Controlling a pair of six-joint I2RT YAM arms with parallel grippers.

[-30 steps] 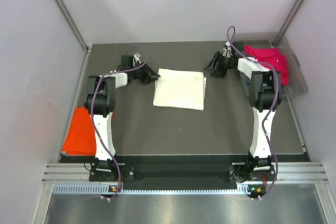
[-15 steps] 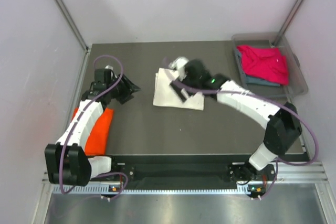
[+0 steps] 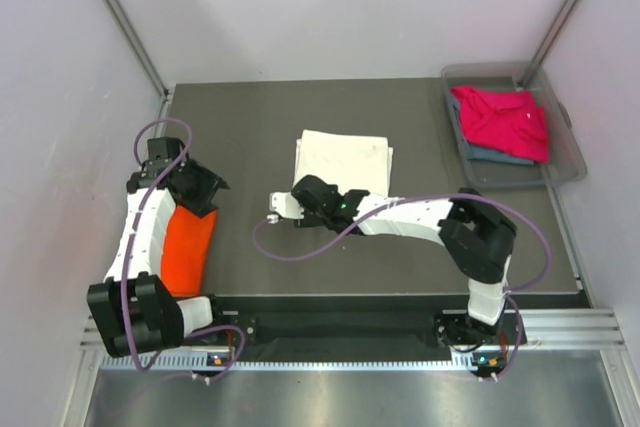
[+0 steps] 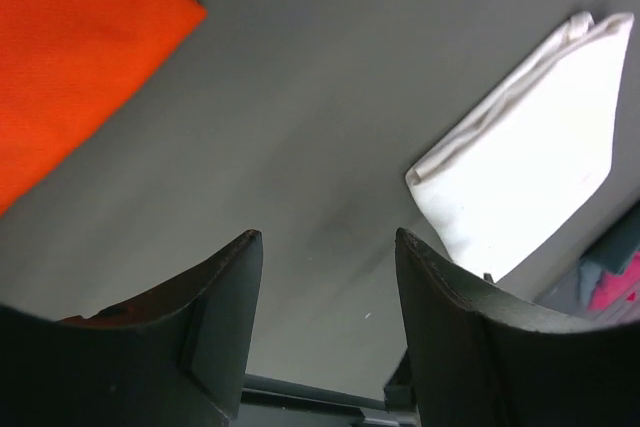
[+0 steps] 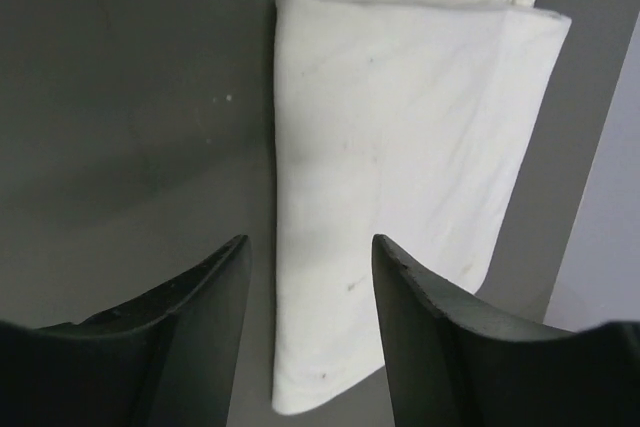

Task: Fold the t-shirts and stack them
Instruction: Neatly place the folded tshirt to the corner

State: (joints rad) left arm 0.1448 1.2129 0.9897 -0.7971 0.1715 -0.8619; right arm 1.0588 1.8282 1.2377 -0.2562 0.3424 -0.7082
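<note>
A cream-white t-shirt (image 3: pixel 343 159) lies folded into a rectangle at the middle of the table. My right gripper (image 3: pixel 313 190) hovers over its near left corner, open and empty; in the right wrist view the shirt (image 5: pixel 400 147) shows between and beyond the gripper (image 5: pixel 309 242). An orange t-shirt (image 3: pixel 185 247) lies folded at the left edge. My left gripper (image 3: pixel 216 187) stands just beyond its far end, open and empty. The left wrist view shows the gripper (image 4: pixel 327 237) over bare table, the orange t-shirt (image 4: pixel 70 37) at upper left and the white t-shirt (image 4: pixel 530 147) at right.
A clear plastic bin (image 3: pixel 570 162) at the back right holds a magenta t-shirt (image 3: pixel 500 119) on top of a grey-blue one (image 3: pixel 490 154). Grey walls close in the table on both sides and at the back.
My right arm has drawn back from on top of the white t-shirt to its near left corner, jaws narrower. My left arm has swung left and nearer, towards the orange t-shirt.
</note>
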